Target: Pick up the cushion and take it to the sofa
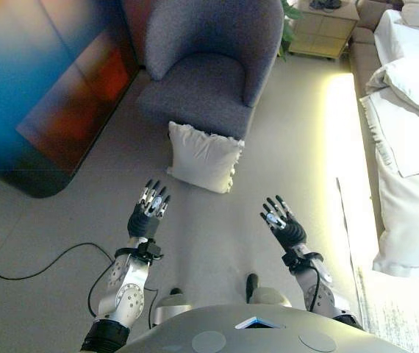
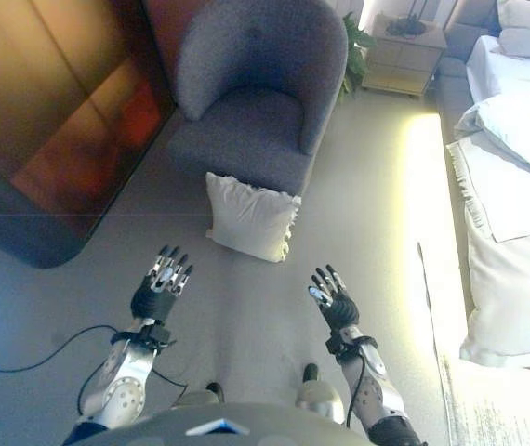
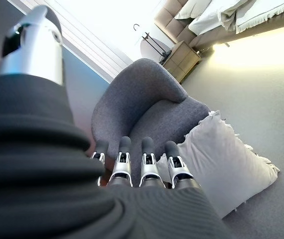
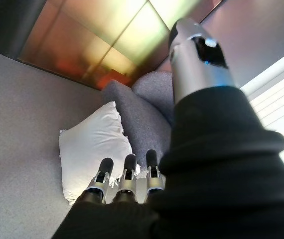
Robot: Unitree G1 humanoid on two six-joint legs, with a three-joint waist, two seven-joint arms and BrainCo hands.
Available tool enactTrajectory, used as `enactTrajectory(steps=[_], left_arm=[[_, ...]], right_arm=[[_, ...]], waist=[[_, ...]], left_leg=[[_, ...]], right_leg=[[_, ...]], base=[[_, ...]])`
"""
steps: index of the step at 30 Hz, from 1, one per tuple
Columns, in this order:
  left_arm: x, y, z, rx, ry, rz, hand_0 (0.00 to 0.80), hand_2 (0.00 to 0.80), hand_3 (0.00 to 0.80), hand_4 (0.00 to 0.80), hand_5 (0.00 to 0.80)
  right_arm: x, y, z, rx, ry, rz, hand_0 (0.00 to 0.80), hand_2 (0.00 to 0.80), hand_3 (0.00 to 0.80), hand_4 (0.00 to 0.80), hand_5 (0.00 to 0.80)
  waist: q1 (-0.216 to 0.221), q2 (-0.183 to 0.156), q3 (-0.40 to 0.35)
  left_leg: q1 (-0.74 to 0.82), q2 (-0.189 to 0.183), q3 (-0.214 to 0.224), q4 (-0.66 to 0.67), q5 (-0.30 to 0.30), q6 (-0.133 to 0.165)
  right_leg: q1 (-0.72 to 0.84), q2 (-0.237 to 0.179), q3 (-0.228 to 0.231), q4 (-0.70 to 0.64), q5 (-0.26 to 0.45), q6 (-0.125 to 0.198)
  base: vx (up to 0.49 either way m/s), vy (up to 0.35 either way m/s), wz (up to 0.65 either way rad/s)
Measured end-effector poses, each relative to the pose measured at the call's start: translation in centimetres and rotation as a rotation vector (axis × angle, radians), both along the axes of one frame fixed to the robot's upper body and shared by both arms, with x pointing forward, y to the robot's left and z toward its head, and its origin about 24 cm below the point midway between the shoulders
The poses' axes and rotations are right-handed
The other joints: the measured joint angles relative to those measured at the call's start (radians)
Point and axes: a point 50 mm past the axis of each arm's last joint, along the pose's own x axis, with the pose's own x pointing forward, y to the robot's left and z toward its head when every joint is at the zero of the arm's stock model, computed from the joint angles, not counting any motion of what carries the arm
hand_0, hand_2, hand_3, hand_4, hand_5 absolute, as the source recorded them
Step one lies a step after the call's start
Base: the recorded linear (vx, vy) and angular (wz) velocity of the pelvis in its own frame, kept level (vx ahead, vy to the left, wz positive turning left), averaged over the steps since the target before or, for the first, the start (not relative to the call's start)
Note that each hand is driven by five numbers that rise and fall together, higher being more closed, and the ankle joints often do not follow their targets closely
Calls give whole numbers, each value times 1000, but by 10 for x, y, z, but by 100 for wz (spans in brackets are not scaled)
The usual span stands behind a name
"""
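A white fringed cushion (image 1: 203,157) stands on the floor, leaning against the front of a grey armchair (image 1: 209,62). It also shows as the cushion (image 3: 229,164) past my left fingers and the cushion (image 4: 92,149) past my right ones. My left hand (image 1: 148,213) hovers open a short way in front of the cushion's left corner, fingers straight and empty. My right hand (image 1: 281,223) is held open too, nearer me and to the cushion's right. Neither hand touches it.
A bed with white bedding (image 1: 408,110) runs along the right side. A glossy dark panel (image 1: 44,81) with a rounded corner stands at the left. A light bedside cabinet (image 1: 323,26) and a green plant (image 1: 290,22) sit behind the armchair. Grey carpet lies between.
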Motion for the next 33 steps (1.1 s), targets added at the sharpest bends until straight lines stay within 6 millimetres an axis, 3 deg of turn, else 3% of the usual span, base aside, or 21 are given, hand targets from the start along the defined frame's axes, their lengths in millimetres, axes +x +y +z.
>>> enactTrajectory(steps=[33], left_arm=[[-1, 0, 0, -12, -12, -12, 0, 0, 0, 0, 0]], right_arm=[[-2, 0, -1, 3, 3, 3, 0, 0, 0, 0, 0]], waist=[[0, -7, 6]], left_leg=[[2, -1, 2, 0, 0, 0]], right_leg=[[1, 0, 2, 0, 0, 0]], base=[[0, 5, 0]])
